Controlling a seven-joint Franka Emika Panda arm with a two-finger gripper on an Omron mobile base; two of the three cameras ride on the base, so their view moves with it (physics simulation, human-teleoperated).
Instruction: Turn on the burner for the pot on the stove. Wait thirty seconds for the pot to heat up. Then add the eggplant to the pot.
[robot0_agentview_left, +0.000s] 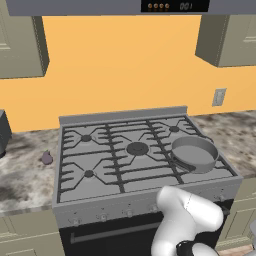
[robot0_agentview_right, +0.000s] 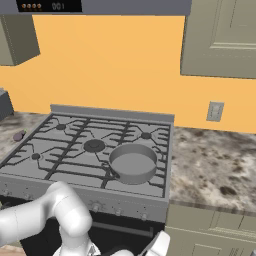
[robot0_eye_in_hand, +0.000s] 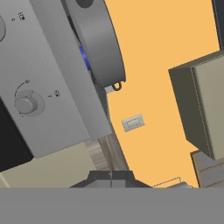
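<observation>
The grey pot (robot0_agentview_left: 194, 153) sits on the front right grate of the stove (robot0_agentview_left: 100, 197), over its burner, which it hides. In the hand view, rolled sideways, the pot (robot0_eye_in_hand: 98, 41) is seen from the side, with a blue flame (robot0_eye_in_hand: 84, 57) glowing under it. A round knob (robot0_eye_in_hand: 26, 104) sits on the stove's front panel. My gripper (robot0_eye_in_hand: 111, 178) is shut on nothing, low in front of the stove's right end and apart from the knob. The small purple eggplant (robot0_agentview_left: 46, 158) lies on the left counter, also seen in the right base view (robot0_agentview_right: 19, 135).
Marble counters (robot0_agentview_right: 215, 165) flank the stove. A wall outlet (robot0_agentview_left: 218, 97) is at the back right, wall cabinets (robot0_agentview_right: 220, 40) hang above, and a hood with a display (robot0_agentview_left: 172, 6) is overhead. A dark object (robot0_agentview_left: 3, 131) stands at the far left.
</observation>
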